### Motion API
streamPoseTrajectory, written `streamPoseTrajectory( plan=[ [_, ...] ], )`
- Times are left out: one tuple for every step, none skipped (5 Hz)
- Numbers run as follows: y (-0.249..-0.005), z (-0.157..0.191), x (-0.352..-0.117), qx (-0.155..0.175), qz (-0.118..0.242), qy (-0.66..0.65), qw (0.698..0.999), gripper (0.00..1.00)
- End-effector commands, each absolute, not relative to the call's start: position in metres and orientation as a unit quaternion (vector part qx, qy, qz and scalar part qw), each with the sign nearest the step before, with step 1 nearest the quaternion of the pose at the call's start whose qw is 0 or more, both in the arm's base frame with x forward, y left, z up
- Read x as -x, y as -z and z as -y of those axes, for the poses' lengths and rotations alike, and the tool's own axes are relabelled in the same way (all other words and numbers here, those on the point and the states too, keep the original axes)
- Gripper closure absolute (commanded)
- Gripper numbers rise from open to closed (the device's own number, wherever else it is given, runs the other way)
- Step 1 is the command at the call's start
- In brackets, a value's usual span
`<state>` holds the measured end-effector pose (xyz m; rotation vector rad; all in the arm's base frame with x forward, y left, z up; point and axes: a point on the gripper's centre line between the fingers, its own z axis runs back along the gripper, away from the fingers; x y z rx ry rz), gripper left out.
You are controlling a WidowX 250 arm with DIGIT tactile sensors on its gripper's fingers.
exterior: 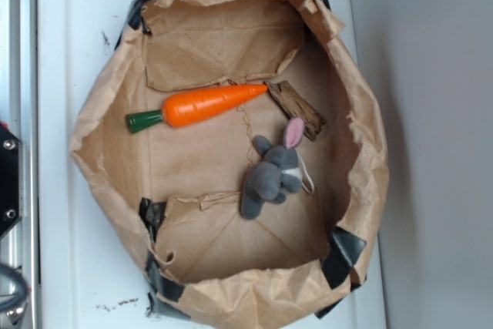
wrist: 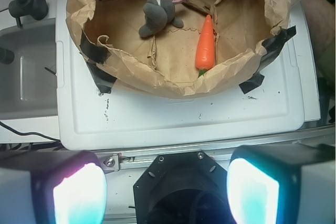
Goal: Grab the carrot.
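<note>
The carrot (exterior: 209, 105) is glossy orange with a green stem end. It lies flat inside the brown paper bag (exterior: 108, 105), stem pointing left in the exterior view. In the wrist view the carrot (wrist: 206, 48) lies on the near side of the bag, its stem partly hidden behind the bag's near rim. My gripper (wrist: 166, 191) is open, its two glowing pads wide apart with nothing between them. It hangs well back from the bag, over the black robot base. The gripper does not show in the exterior view.
A grey plush bunny (exterior: 272, 171) lies below and to the right of the carrot in the bag. A small brown wooden block (exterior: 296, 108) touches the carrot's tip. The bag's crumpled walls stand up all round, taped in black (exterior: 343, 253). The bag sits on a white lid (exterior: 65, 229).
</note>
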<state>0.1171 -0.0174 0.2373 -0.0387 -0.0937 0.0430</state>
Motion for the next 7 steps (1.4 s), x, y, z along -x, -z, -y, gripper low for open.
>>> streamPoseTrajectory(
  plan=[
    [-0.237,0.017,-0.117,0.019,0.047,-0.021,0.998,0.00],
    [-0.241,-0.033,-0.167,0.042,0.083,-0.027,0.995,0.00],
    [-0.223,-0.059,-0.222,0.060,0.094,0.020,0.994,0.00],
    [-0.198,-0.072,-0.273,0.047,0.076,0.045,0.995,0.00],
    [-0.198,-0.072,-0.273,0.047,0.076,0.045,0.995,0.00],
    [-0.198,-0.072,-0.273,0.047,0.076,0.045,0.995,0.00],
    [-0.146,-0.048,-0.261,-0.017,0.050,0.056,0.997,0.00]
  ],
)
